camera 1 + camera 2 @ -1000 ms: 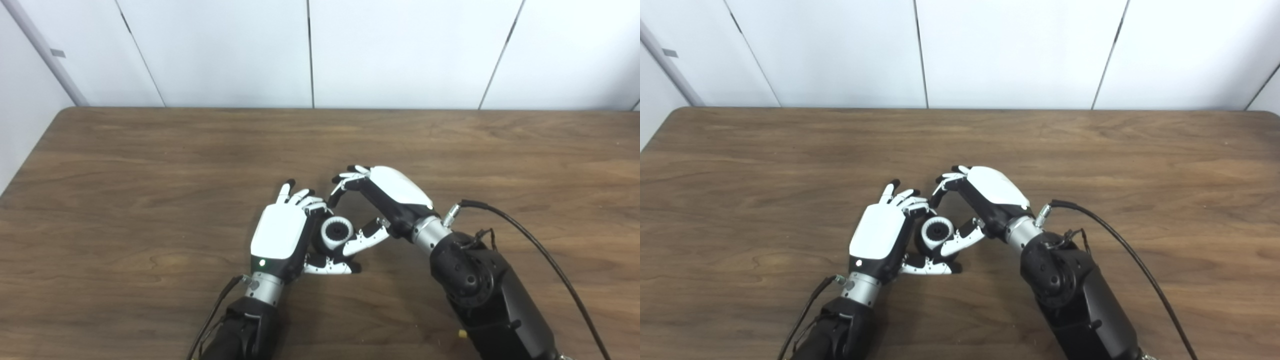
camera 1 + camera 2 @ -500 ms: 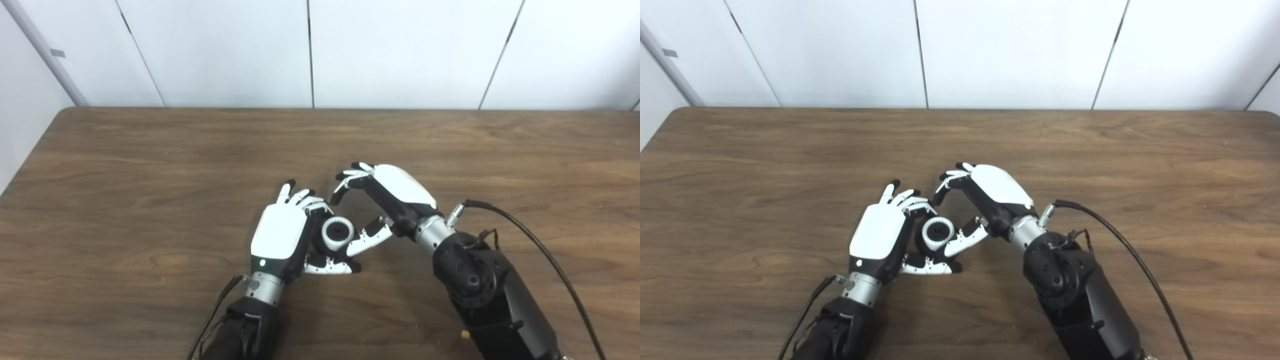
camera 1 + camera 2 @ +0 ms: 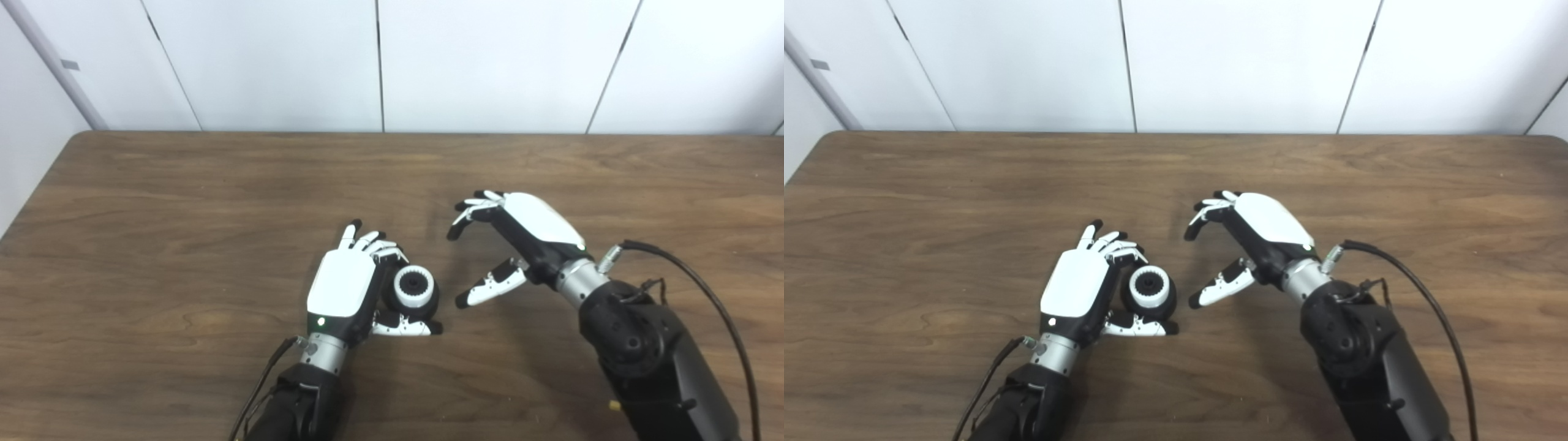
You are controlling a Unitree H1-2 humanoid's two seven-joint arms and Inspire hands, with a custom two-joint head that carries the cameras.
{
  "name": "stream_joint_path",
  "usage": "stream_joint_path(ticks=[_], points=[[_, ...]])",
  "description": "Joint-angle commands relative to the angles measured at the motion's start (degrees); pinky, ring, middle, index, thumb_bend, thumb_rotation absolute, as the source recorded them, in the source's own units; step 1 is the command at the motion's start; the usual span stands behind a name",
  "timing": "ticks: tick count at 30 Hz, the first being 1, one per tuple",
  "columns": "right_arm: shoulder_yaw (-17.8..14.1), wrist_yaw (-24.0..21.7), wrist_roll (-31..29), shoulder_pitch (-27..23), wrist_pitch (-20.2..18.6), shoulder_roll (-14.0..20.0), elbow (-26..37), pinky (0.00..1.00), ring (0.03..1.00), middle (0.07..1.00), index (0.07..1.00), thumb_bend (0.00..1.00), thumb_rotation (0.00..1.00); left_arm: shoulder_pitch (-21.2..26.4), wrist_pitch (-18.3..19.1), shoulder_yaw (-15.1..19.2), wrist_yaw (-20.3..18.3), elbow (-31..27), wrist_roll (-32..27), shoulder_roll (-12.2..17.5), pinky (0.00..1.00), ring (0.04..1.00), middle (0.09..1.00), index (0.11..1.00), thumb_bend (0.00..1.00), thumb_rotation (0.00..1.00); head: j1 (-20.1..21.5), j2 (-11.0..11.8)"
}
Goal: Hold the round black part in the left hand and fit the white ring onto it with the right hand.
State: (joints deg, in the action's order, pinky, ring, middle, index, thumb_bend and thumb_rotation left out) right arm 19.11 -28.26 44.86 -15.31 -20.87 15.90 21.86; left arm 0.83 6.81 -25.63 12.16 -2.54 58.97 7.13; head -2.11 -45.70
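Observation:
My left hand [image 3: 343, 285] rests on the table with its fingers and thumb curled around the round black part [image 3: 429, 301]. The white ring [image 3: 413, 286], ribbed on its edge, sits on that part and faces up and to the right. My right hand [image 3: 527, 236] hovers a short way to the right of the part, open, fingers apart and bent, holding nothing. A strip of bare table shows between its thumb and the part.
The brown wooden table [image 3: 184, 202] stretches wide on both sides and toward the white wall panels behind. A black cable [image 3: 704, 294] loops out from my right forearm.
My right hand has let go of the ring and drawn back to the right, away from the black part. The left hand and the part have stayed in place.

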Motion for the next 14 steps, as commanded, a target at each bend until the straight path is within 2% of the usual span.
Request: stream_joint_path(ticks=[1,9,10,11,12,14], points=[[-1.4,0.8,-0.1,-1.4,0.4,0.6,2.6,0.99,0.95,0.856,0.646,1.0,0.23,-4.1,0.1,-1.0,0.2,5.7,-0.8,0.1,1.0,0.854,0.733,0.484,0.53,0.06,0.2,0.0],[-2.9,1.0,-0.4,-0.7,0.0,0.3,3.0,0.99,0.955,0.854,0.645,1.0,0.25,-4.1,1.4,-1.2,-1.4,5.0,0.4,0.8,1.0,0.857,0.746,0.492,0.52,0.07,0.8,0.1],[-2.9,1.0,-0.3,-0.6,0.0,0.2,2.9,0.99,0.953,0.854,0.645,1.0,0.25,-4.0,1.6,-1.2,-1.7,4.9,0.6,0.9,1.0,0.855,0.751,0.562,0.8,0.11,0.8,0.1],[-2.8,1.0,-0.2,-0.6,-0.1,0.2,3.0,0.99,0.953,0.855,0.646,1.0,0.26,-4.0,1.8,-1.3,-1.9,4.9,0.8,0.9,1.0,0.855,0.754,0.593,0.9,0.13,0.8,0.1],[-2.8,0.9,-0.2,-0.6,-0.2,0.1,2.9,0.99,0.954,0.856,0.647,1.0,0.26,-4.0,2.1,-1.4,-2.2,4.8,0.9,1.0,1.0,0.855,0.757,0.613,0.95,0.15,0.9,0.2],[-2.7,1.0,-0.1,-0.6,-0.2,0.0,2.9,0.98,0.952,0.855,0.648,1.0,0.27,-3.9,2.8,-1.4,-3.4,4.5,1.0,1.0,1.0,0.861,0.771,0.665,0.99,0.18,0.9,0.2]])
